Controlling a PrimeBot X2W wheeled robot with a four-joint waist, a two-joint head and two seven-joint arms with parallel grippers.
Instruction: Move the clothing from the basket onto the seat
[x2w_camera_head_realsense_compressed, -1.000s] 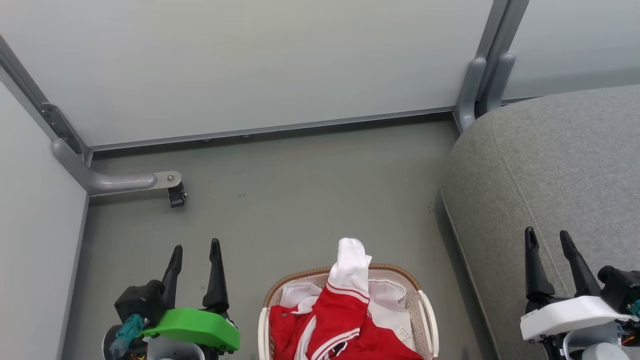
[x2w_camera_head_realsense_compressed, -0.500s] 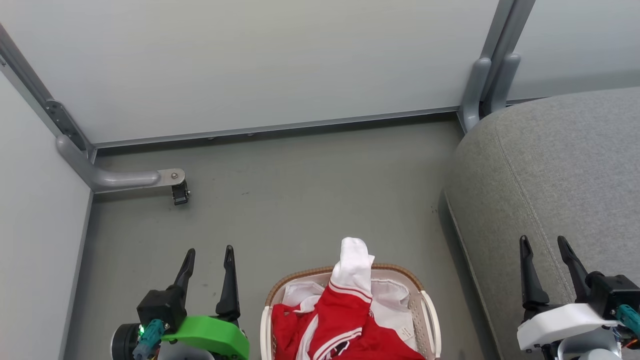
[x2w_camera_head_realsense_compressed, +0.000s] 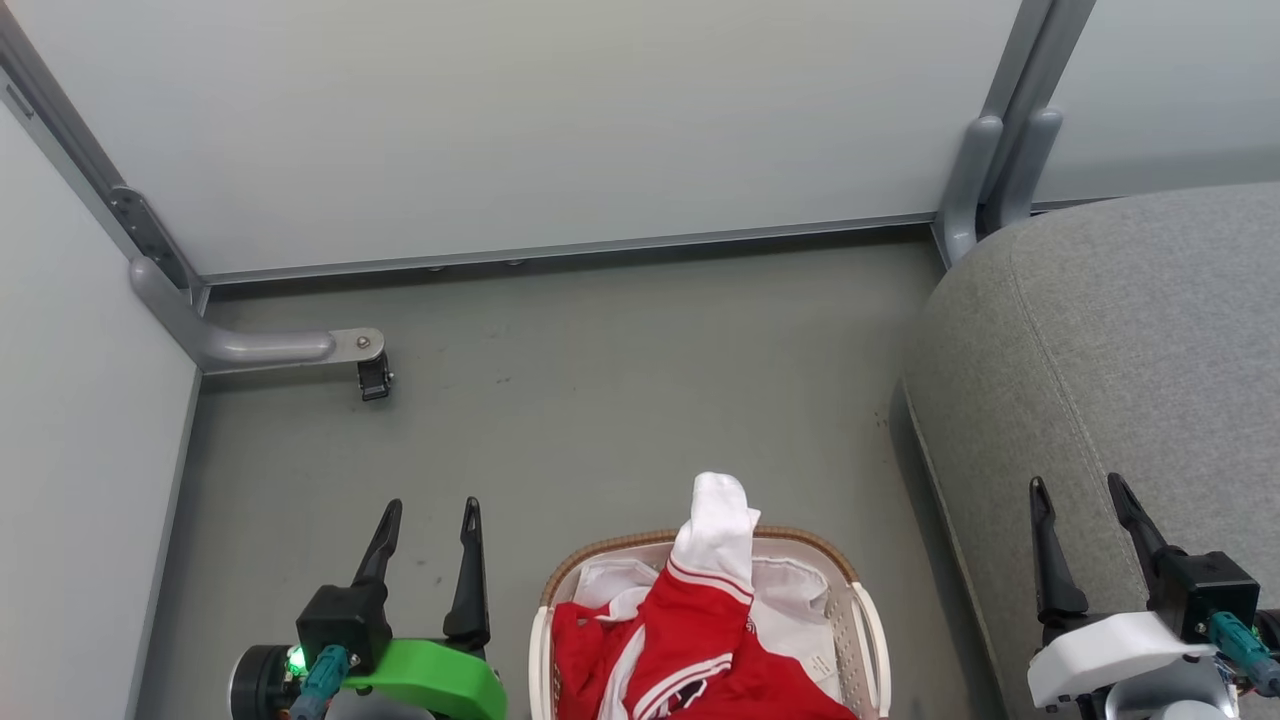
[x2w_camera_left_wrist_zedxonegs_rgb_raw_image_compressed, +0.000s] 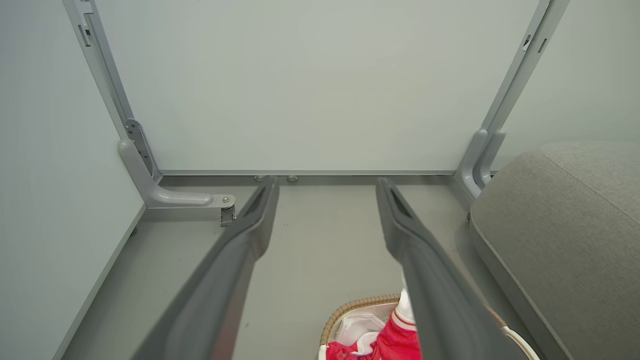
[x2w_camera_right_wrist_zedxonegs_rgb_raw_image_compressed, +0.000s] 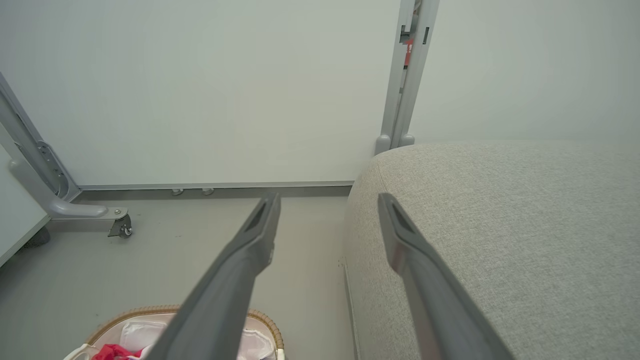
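The red clothing (x2w_camera_head_realsense_compressed: 690, 640) with white trim is heaped in the white basket (x2w_camera_head_realsense_compressed: 864, 628) at the bottom centre of the head view, one white cuff draped over its brown rim. The grey seat (x2w_camera_head_realsense_compressed: 1130, 340) fills the right side. My left gripper (x2w_camera_head_realsense_compressed: 431, 507) stands open over the floor left of the basket, nothing between its fingers. My right gripper (x2w_camera_head_realsense_compressed: 1080, 485) is open above the seat's front part, holding nothing. From the left wrist, the basket (x2w_camera_left_wrist_zedxonegs_rgb_raw_image_compressed: 350, 306) and clothing (x2w_camera_left_wrist_zedxonegs_rgb_raw_image_compressed: 395, 340) lie low between the fingers. The right wrist view shows the seat (x2w_camera_right_wrist_zedxonegs_rgb_raw_image_compressed: 500, 225) and the basket (x2w_camera_right_wrist_zedxonegs_rgb_raw_image_compressed: 265, 322).
Pale partition walls (x2w_camera_head_realsense_compressed: 560, 120) close off the back and left. A grey metal foot with a small caster (x2w_camera_head_realsense_compressed: 374, 378) juts onto the floor at the left, and a grey post (x2w_camera_head_realsense_compressed: 985, 170) stands by the seat's back corner. Grey floor (x2w_camera_head_realsense_compressed: 640, 380) lies beyond the basket.
The head view has shifted slightly, so everything sits a little further right. Both grippers have drawn back toward the bottom edge, and the left one has edged closer to the basket. Both remain open.
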